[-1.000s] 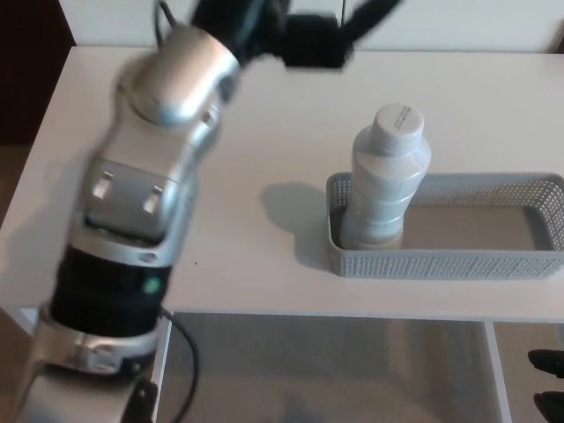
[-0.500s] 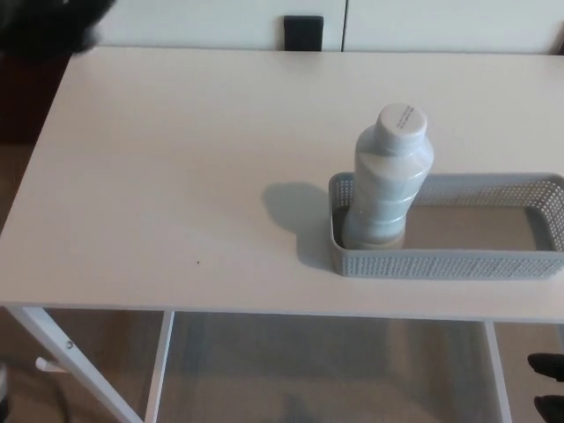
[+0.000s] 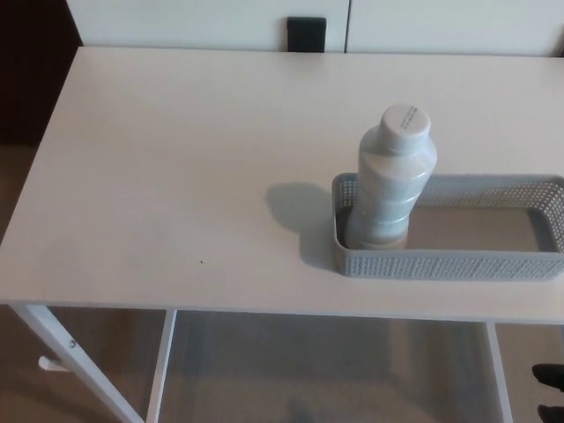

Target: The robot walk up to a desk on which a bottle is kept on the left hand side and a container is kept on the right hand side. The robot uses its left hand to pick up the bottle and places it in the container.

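Bottle (image 3: 395,181): a pale grey-white plastic bottle with a ribbed body and a round screw cap is found standing upright inside the left end of the grey perforated plastic basket (image 3: 458,263), a shallow rectangular container set at the right side of the white tabletop (image 3: 176,167). Its base rests on the basket floor, close against the left wall.

Change noted: one second ago the silver and black left arm crossed the left half of the view, reaching over the tabletop; half a second ago only a dark blur remained at the upper left corner; now no part of it is seen. The bottle and basket have kept their places throughout, a slight shift of the whole picture being attributed to the camera.

The left robot hand is not in view; the fingers of the right one are spread. The dark shapes at the lower right edge are its fingertips.

Assessment: the placement is judged complete and the bottle released, since it stands unsupported. No tilt is observed; the tall bottle in a low-walled basket is judged liable to tip if knocked.
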Available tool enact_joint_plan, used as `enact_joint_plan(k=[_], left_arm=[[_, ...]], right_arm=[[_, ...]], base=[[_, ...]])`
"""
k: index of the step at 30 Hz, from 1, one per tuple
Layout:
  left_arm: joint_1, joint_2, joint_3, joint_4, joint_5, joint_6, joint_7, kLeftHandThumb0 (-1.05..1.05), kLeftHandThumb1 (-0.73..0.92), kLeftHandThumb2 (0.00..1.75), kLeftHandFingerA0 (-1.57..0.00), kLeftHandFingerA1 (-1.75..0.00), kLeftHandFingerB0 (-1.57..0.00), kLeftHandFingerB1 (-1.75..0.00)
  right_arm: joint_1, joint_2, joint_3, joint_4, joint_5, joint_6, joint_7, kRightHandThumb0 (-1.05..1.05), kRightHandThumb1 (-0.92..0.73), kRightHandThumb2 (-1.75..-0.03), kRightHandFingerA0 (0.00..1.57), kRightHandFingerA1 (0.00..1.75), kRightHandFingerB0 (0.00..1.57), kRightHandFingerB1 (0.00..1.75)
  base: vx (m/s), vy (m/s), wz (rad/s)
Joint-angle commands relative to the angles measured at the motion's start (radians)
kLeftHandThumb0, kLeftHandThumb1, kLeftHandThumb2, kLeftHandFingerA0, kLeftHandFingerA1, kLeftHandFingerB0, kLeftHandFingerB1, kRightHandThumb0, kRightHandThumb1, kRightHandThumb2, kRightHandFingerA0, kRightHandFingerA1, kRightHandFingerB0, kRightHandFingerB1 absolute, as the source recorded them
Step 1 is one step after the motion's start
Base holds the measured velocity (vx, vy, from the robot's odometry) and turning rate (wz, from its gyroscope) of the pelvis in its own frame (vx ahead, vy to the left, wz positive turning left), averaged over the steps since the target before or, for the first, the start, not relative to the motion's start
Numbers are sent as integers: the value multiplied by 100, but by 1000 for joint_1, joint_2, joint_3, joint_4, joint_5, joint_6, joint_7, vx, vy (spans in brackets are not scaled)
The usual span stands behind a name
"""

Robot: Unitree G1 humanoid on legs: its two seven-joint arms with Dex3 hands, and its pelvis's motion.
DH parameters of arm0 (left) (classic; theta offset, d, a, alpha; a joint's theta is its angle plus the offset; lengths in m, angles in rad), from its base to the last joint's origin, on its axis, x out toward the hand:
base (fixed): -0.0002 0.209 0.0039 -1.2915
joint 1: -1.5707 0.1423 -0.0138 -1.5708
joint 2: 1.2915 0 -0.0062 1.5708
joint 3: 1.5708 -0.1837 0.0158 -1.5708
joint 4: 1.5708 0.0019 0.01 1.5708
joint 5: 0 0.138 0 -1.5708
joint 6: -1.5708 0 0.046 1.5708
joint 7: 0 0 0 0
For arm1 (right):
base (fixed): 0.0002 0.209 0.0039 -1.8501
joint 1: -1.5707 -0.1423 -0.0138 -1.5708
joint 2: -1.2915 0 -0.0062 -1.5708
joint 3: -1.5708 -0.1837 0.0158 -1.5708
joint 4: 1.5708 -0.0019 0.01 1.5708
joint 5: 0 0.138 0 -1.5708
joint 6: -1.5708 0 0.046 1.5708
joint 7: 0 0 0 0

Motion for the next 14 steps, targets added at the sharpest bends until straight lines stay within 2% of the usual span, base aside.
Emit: enact_joint_plan(k=[1,2,3,4,5,7,8,9,11,12,13,14], left_arm=[[329,82,182,771,-42,-361,55,-48,72,62,-37,-46,-24,-34],[324,77,172,808,-40,-360,68,-48,57,86,-44,-67,-26,-51],[320,75,158,845,-35,-352,77,-51,58,85,-33,-58,-27,-51],[317,74,149,870,-34,-349,78,-51,58,85,-33,-58,-27,-51],[307,79,123,908,-19,-336,77,-44,77,61,-32,-43,-37,-43],[300,84,105,933,-8,-329,76,-44,77,61,-32,-43,-37,-43],[285,102,-9,952,85,-294,77,-44,77,63,-41,-45,-58,-46],[280,112,-81,941,139,-302,46,-50,70,61,-33,-43,-50,-43],[271,126,-162,935,194,-329,-1,-50,70,61,-33,-43,-50,-43],[263,123,-168,933,195,-319,7,-47,65,60,-39,-44,-54,-44],[255,121,-174,933,195,-313,14,-47,65,60,-39,-44,-54,-44],[234,109,-180,900,187,-282,22,-41,68,60,-50,-50,-50,-43]], right_arm=[[12,-50,-67,88,16,21,-35,-33,-73,-62,31,41,35,39],[9,-51,-69,96,18,19,-34,-33,-72,-61,32,41,35,39],[7,-51,-74,104,23,19,-31,-33,-72,-61,32,41,36,39],[6,-51,-77,109,27,19,-30,-33,-72,-61,32,41,36,39],[8,-52,-77,107,25,25,-32,-33,-73,-62,32,40,36,39],[10,-52,-76,103,23,29,-34,-33,-73,-62,32,40,36,39],[18,-51,-74,99,22,26,-31,-32,-73,-62,31,41,34,39],[19,-50,-72,103,21,22,-28,-31,-73,-61,30,40,32,38],[19,-50,-68,110,19,16,-25,-31,-73,-61,30,40,32,38],[22,-49,-67,108,19,16,-23,-37,-70,-72,28,44,30,42],[24,-49,-67,107,19,15,-22,-37,-70,-72,28,44,30,42],[25,-46,-66,105,21,15,-19,-28,-52,-93,19,52,21,51]], base=[[0,0,0],[0,0,0],[0,0,0],[0,0,0],[0,0,0],[0,0,0],[0,0,0],[0,0,0],[0,0,0],[0,0,0],[0,0,0],[0,0,0]])
